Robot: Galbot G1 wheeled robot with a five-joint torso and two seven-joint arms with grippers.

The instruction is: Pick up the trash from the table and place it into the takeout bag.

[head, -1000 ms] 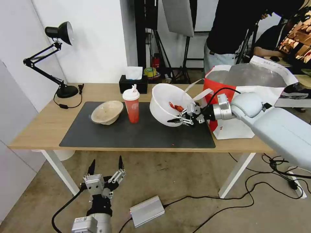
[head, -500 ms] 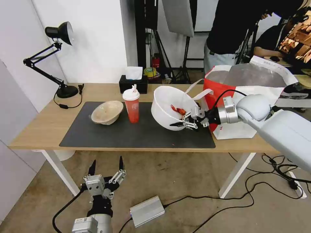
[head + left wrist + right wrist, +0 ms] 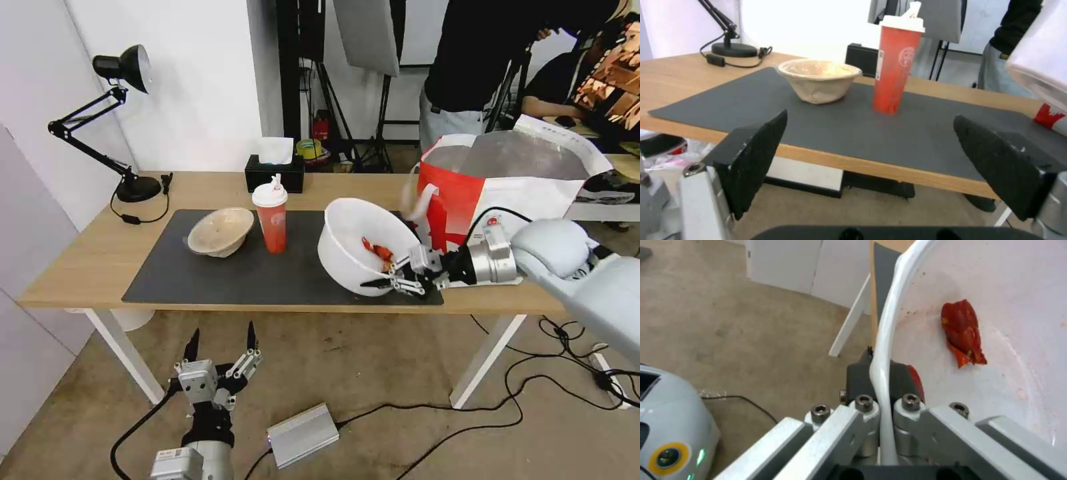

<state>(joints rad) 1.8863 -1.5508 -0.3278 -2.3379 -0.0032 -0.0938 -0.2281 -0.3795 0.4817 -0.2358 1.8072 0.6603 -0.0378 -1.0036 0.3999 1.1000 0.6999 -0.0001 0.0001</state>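
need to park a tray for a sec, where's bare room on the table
Freest: bare wood at the left end of the table, between the lamp base and the mat. Also the mat's front strip before the pulp bowl and red cup. Crowded right: the right gripper holds the white bowl tilted beside the takeout bag.

The head view looks forward and down across the table (image 3: 80,267). The left wrist view looks level from just above the table's front edge; both share the mat (image 3: 840,133). The right wrist view sits close against the bowl (image 3: 1018,306) rim.
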